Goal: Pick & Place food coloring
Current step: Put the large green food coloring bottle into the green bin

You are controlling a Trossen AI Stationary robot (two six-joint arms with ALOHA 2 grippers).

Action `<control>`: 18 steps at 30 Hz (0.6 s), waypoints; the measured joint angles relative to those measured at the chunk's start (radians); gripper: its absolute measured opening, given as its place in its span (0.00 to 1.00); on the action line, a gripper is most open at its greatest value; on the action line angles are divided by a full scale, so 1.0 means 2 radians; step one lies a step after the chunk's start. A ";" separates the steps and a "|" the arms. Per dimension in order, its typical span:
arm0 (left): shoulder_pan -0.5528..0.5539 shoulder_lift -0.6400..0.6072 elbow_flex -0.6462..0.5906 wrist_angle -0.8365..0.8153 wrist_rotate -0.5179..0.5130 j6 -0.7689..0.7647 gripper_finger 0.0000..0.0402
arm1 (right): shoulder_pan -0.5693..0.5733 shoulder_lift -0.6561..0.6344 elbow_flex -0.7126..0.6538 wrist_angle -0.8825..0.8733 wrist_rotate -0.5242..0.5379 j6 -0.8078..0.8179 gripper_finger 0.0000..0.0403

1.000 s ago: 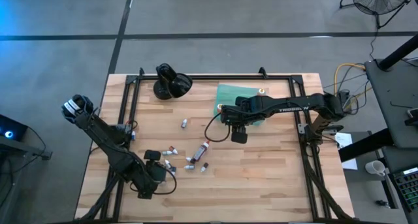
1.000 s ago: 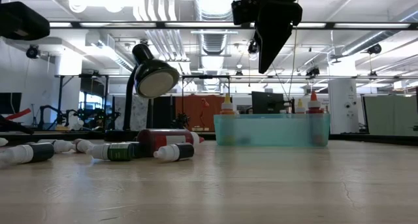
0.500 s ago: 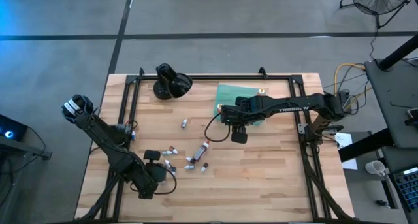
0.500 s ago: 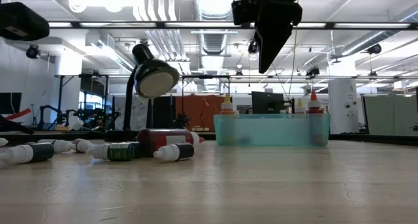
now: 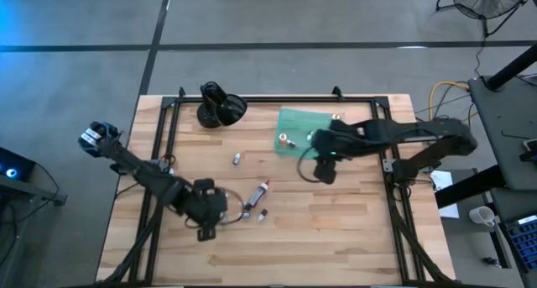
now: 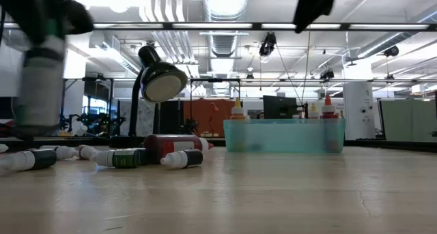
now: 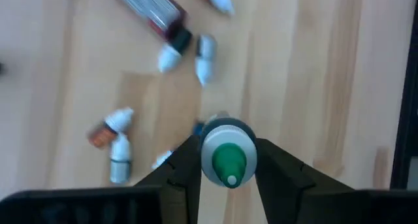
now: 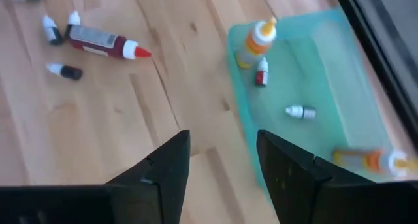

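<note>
Left gripper (image 7: pixel 227 160) fingers pinch a green-capped bottle (image 7: pixel 227 160); carry it upright to the teal tray (image 5: pixel 295 120), clear of the empty, spread right gripper (image 8: pixel 219 160).

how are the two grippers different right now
The left gripper is shut on a green-tipped bottle, held between its fingers above the scattered bottles on the wood. The right gripper is open and holds nothing. The left one is over the scattered bottles, while the right one is by the teal tray's edge. Both are off the tabletop, with dark fingers.
</note>
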 joint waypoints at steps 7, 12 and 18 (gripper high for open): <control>0.110 0.010 0.094 -0.037 0.002 0.041 0.23 | 0.019 -0.102 -0.105 -0.002 0.010 0.114 0.42; 0.192 0.053 0.219 -0.070 0.002 0.098 0.23 | 0.036 -0.157 -0.176 -0.001 0.015 0.167 0.42; 0.295 0.148 0.395 -0.110 0.003 0.210 0.23 | 0.043 -0.196 -0.225 0.002 0.040 0.206 0.42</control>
